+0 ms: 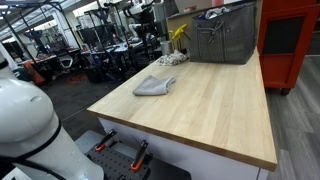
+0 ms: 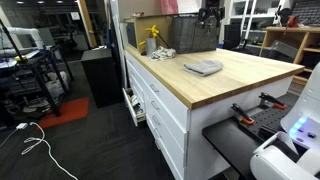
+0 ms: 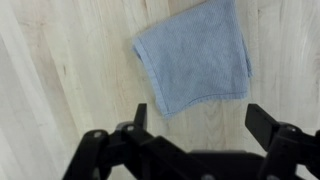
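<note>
Wrist view: one gripper (image 3: 200, 122), two fingers (image 3: 140, 118) visible, set wide apart with nothing between them. It held nothing and touched nothing.

One grey-blue cloth (image 3: 195, 55) lay flat on the wooden table (image 3: 60, 80), at 12 o'clock from the gripper. Its nearest corner sat well below the fingers; they did not touch.

Both exterior views: the one cloth (image 1: 154, 86) (image 2: 203, 67) rested loosely folded on the tabletop (image 1: 220, 110) (image 2: 245, 78), well apart from one grey bin (image 1: 225, 40) (image 2: 195, 35) at the far end. One yellow item (image 1: 180, 33) (image 2: 152, 33) stood just beside the bin. One red cabinet (image 1: 290, 40) stood at 3 o'clock of the bin in an exterior view.
</note>
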